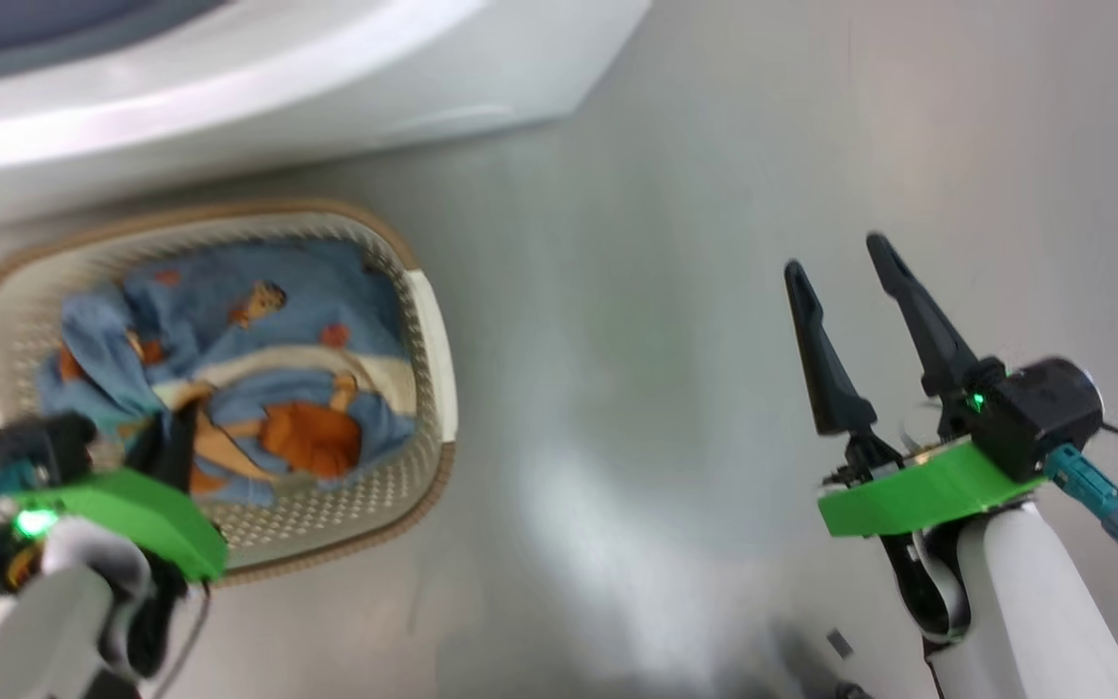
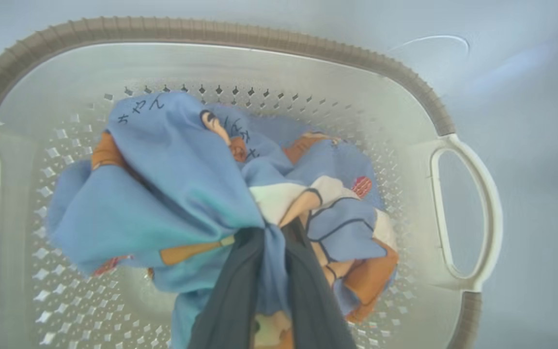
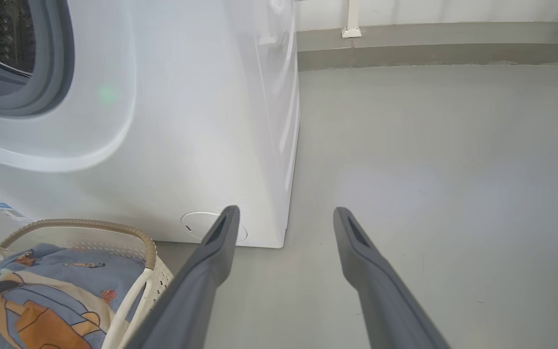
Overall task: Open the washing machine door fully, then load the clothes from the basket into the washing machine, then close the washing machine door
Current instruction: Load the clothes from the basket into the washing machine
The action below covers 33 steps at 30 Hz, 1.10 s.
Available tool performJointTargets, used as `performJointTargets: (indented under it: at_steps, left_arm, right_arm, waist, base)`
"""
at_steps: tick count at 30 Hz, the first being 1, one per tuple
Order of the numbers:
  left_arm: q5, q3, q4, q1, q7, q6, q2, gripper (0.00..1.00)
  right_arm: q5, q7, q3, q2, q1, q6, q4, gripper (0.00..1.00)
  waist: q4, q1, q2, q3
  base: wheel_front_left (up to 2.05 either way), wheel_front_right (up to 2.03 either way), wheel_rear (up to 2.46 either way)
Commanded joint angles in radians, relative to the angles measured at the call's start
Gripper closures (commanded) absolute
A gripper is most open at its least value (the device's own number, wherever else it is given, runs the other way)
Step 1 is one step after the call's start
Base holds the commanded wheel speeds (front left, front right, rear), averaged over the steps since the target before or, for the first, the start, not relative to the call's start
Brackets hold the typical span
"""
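The cream basket (image 1: 433,340) with a brown rim stands on the floor before the white washing machine (image 1: 278,78). The light blue clothes (image 1: 297,320) with orange cartoon figures lie bunched inside it. My left gripper (image 1: 176,427) reaches down into the basket. In the left wrist view its dark fingers (image 2: 230,300) are shut on a fold of the clothes (image 2: 172,184), above the basket (image 2: 259,41). My right gripper (image 1: 833,254) hangs open over bare floor to the right. The machine's opening shows its grey gasket (image 3: 51,72). The washing machine door is out of view.
Grey floor (image 3: 429,169) spreads to the right of the machine (image 3: 201,121). A low kerb (image 3: 429,48) runs along the far wall. The basket (image 3: 90,225) stands close under the machine's front, near a blue label (image 3: 3,209) and a round cover (image 3: 213,228).
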<state>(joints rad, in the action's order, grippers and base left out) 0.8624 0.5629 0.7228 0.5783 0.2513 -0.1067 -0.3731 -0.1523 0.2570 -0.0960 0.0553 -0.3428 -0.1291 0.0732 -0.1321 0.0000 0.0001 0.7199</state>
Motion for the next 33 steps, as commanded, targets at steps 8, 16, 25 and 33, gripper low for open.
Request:
performJointTargets:
  at_steps: [8, 16, 25, 33]
  left_arm:
    - [-0.116, -0.154, -0.19, -0.228, 0.01, 0.053, 0.019, 1.0]
    - [-0.227, -0.254, -0.363, -0.397, 0.01, 0.089, 0.073, 1.0]
    - [-0.321, -0.338, -0.507, -0.54, 0.01, 0.097, 0.135, 1.0]
    - [-0.408, -0.391, -0.598, -0.659, 0.01, 0.088, 0.198, 1.0]
  right_arm:
    - [0.02, 0.005, 0.004, -0.005, 0.111, -0.002, 0.006, 0.0]
    - [0.018, 0.005, 0.023, -0.005, 0.188, -0.002, 0.023, 0.0]
    - [0.017, 0.005, 0.036, -0.004, 0.258, -0.002, 0.035, 0.0]
    - [-0.004, 0.005, 0.039, 0.021, 0.322, -0.002, 0.042, 0.0]
  waist:
    - [0.1, 0.0, -0.0001, -0.291]
    - [0.114, 0.0, -0.0001, -0.434]
    - [0.121, 0.0, -0.0001, -0.549]
    - [0.131, 0.0, -0.0001, -0.659]
  base:
    - [0.0, 0.0, 0.0]
    - [0.0, 0.0, 0.0]
    - [0.0, 0.0, 0.0]
    - [0.0, 0.0, 0.0]
